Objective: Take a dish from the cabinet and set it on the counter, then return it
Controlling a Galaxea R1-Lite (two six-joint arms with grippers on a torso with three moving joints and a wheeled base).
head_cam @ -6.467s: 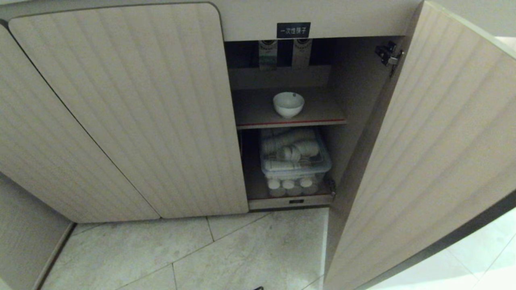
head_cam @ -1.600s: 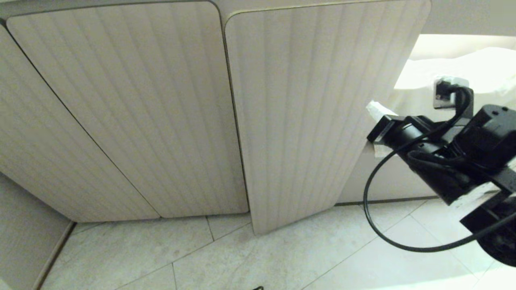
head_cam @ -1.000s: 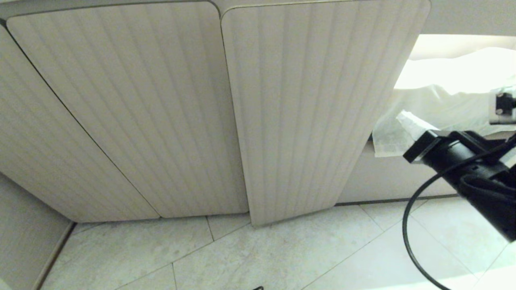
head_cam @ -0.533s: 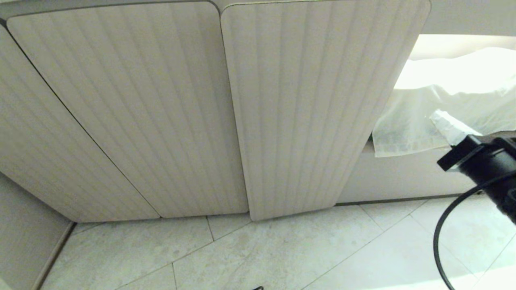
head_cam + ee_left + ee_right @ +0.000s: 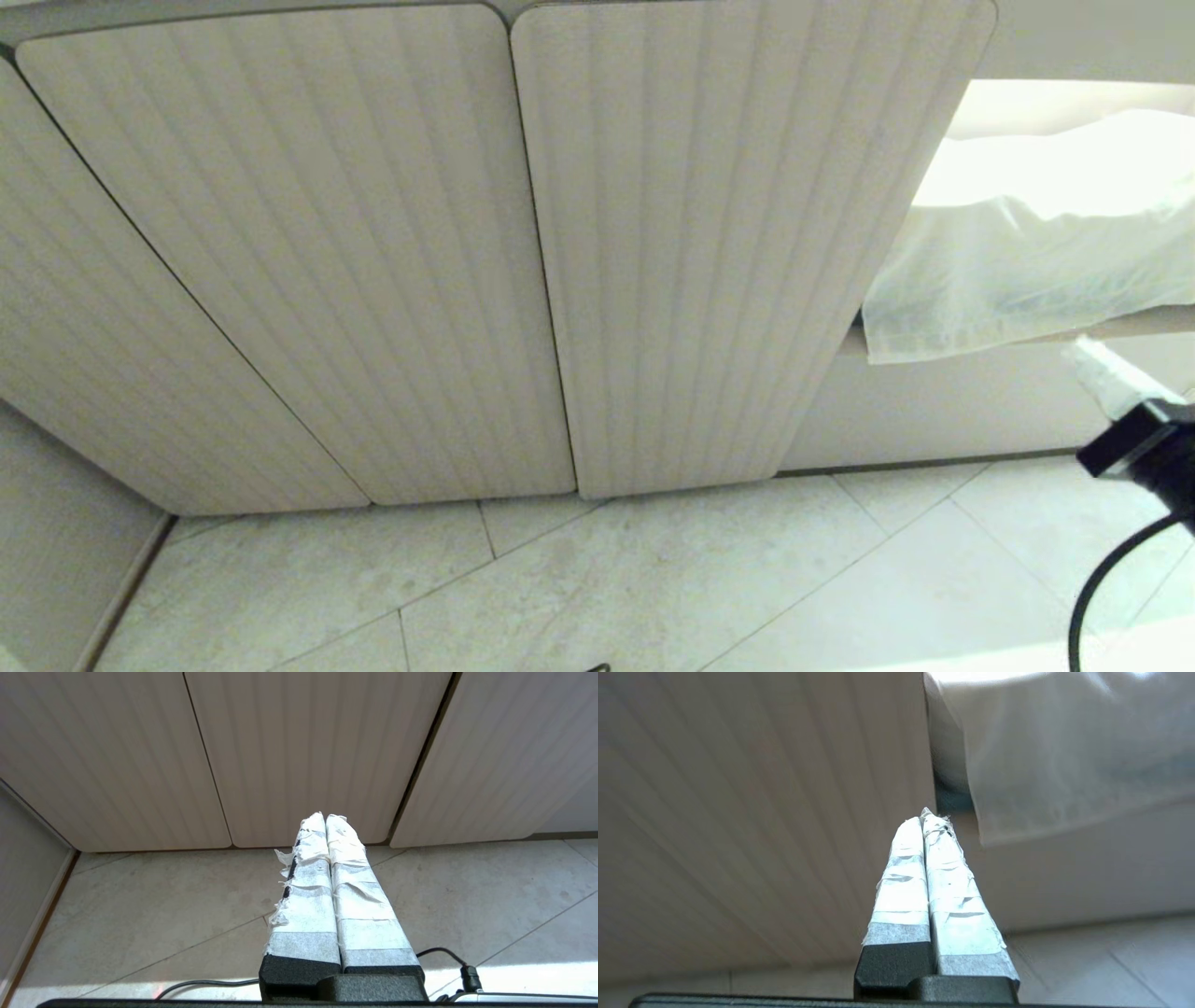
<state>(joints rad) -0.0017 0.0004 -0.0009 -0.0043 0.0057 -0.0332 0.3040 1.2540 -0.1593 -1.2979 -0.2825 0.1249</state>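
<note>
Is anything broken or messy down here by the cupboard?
Nothing looks spilled or broken. The cabinet doors are shut except the right-hand one, which is still slightly ajar. The only scruffy bit is the frayed white tape on both grippers' fingers.

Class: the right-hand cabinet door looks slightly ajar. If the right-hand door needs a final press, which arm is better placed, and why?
Right. The right gripper, shut and empty, hangs just off that cabinet door beside the cloth-draped shelf. The left gripper, also shut, sits low near the floor, farther from it.

Matt ribbed cabinet (image 5: 728, 243), thin white cloth (image 5: 1018, 271)
</note>
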